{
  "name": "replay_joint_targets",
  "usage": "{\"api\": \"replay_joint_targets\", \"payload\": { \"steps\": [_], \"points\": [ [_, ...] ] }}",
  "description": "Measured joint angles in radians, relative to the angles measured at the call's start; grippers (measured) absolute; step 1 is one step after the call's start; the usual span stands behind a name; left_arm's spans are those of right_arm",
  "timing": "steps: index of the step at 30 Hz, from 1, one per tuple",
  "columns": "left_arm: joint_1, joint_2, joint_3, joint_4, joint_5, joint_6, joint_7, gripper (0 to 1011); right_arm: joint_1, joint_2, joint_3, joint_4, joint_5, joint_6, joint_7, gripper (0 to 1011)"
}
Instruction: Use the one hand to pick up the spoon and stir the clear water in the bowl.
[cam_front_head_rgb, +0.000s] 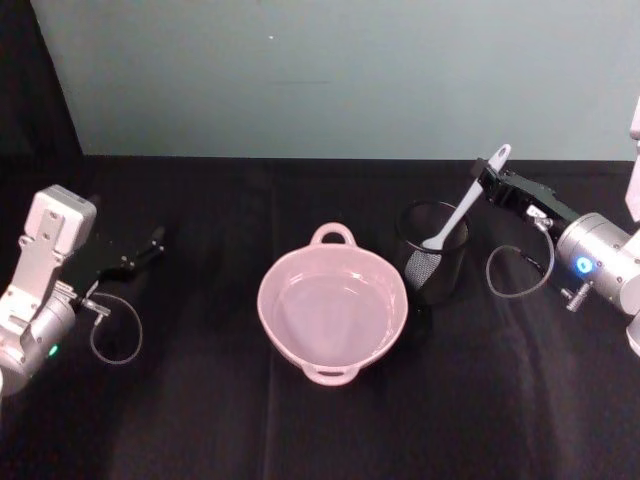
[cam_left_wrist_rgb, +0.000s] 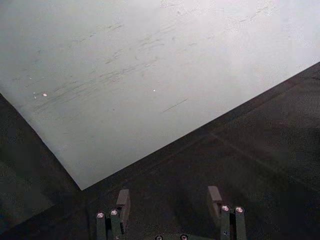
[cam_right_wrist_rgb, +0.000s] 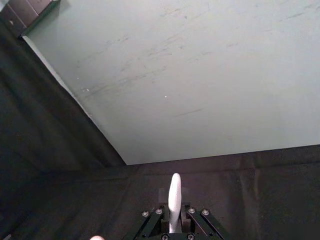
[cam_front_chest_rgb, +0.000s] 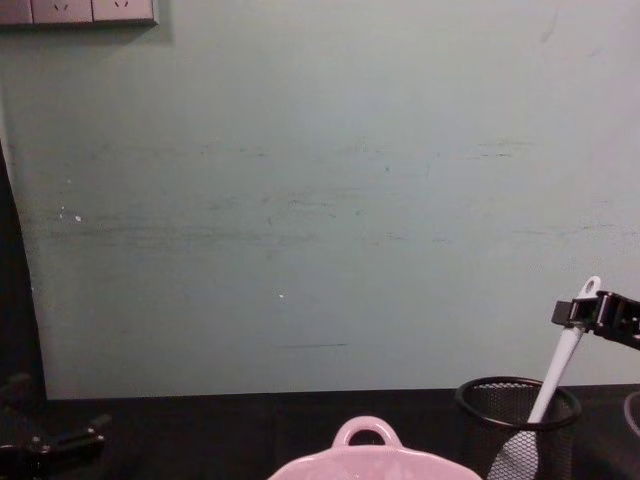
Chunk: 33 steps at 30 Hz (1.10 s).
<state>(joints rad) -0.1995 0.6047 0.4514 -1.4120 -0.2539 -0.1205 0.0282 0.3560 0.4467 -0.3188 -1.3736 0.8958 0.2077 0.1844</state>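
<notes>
The pale pink bowl (cam_front_head_rgb: 284, 338) sits at mid-table with clear water in it; its loop handle and rim also show in the chest view (cam_front_chest_rgb: 368, 452). Right of it, the white spoon (cam_front_head_rgb: 463, 205) leans in a black wire-mesh cup (cam_front_head_rgb: 436, 268), scoop down inside. My right gripper (cam_front_head_rgb: 489, 179) is shut on the spoon's upper handle, just below the holed end. From the chest, the spoon (cam_front_chest_rgb: 558, 369) rises from the cup (cam_front_chest_rgb: 518, 418) to the right gripper (cam_front_chest_rgb: 580, 312). The handle (cam_right_wrist_rgb: 174, 197) sticks out between the right gripper (cam_right_wrist_rgb: 174, 222). My left gripper (cam_front_head_rgb: 153, 243) rests open at the far left, with its fingers (cam_left_wrist_rgb: 122, 199) apart.
Black cloth covers the table (cam_front_head_rgb: 200, 420). A pale green wall (cam_front_head_rgb: 330, 70) stands along its far edge. The mesh cup stands close to the bowl's right rim. A thin cable loops (cam_front_head_rgb: 520, 272) below the right wrist.
</notes>
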Motion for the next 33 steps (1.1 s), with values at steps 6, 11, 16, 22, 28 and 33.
{"api": "replay_joint_targets", "payload": {
  "steps": [6, 11, 16, 22, 28, 33],
  "points": [
    [0.0, 0.0, 0.0, 0.0, 0.0, 0.0, 0.0, 1011, -0.001, 0.009, -0.004, -0.018, -0.03, -0.011, 0.001, 117],
    [0.0, 0.0, 0.0, 0.0, 0.0, 0.0, 0.0, 1011, -0.005, 0.03, -0.002, -0.064, -0.076, -0.027, 0.006, 117],
    [0.0, 0.0, 0.0, 0.0, 0.0, 0.0, 0.0, 1011, -0.001, 0.06, 0.012, -0.14, -0.1, -0.01, 0.027, 117],
    [0.0, 0.0, 0.0, 0.0, 0.0, 0.0, 0.0, 1012, 0.014, 0.102, 0.021, -0.234, -0.119, 0.018, 0.062, 117],
    [0.0, 0.0, 0.0, 0.0, 0.0, 0.0, 0.0, 1011, 0.037, 0.138, 0.007, -0.3, -0.147, 0.023, 0.114, 117],
    [0.0, 0.0, 0.0, 0.0, 0.0, 0.0, 0.0, 1011, 0.072, 0.157, -0.035, -0.33, -0.172, 0.021, 0.186, 116]
  ]
}}
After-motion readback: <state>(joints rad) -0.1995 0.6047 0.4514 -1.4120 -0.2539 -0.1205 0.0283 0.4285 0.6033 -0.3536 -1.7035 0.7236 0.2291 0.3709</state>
